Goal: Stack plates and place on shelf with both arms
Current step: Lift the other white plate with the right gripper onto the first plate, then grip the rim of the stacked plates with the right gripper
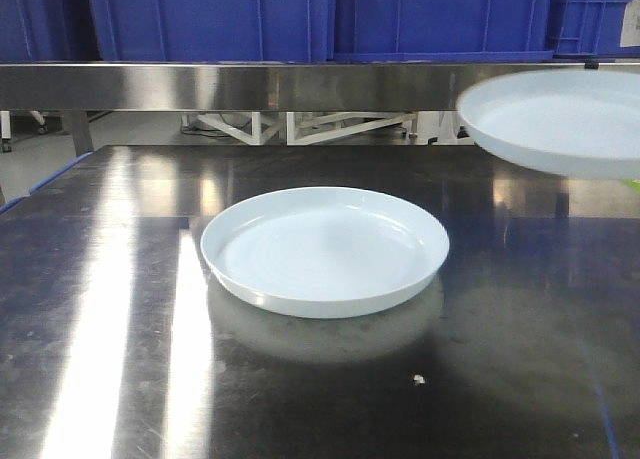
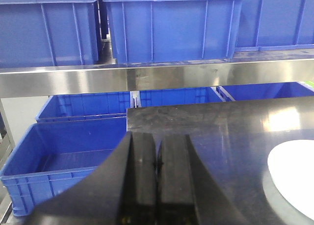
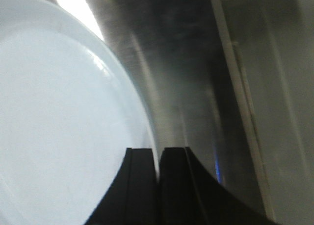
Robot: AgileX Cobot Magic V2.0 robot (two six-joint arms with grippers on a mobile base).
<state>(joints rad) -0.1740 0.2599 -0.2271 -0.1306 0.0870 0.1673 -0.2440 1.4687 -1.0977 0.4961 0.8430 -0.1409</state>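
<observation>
One pale blue-white plate (image 1: 325,249) lies flat on the dark steel table (image 1: 120,309), near its middle. A second plate (image 1: 560,119) hangs tilted and blurred in the air at the upper right, just below the shelf. In the right wrist view this plate (image 3: 59,127) fills the left side, and my right gripper (image 3: 159,151) is shut on its rim. My left gripper (image 2: 157,137) is shut with nothing between its fingers, over the table's left edge. The resting plate's edge (image 2: 294,181) shows to its right. Neither arm appears in the front view.
A steel shelf rail (image 1: 250,84) runs across above the table, with blue crates (image 1: 210,19) standing on it. More blue crates (image 2: 64,151) sit lower, left of the table edge. A small white crumb (image 1: 418,380) lies on the table front.
</observation>
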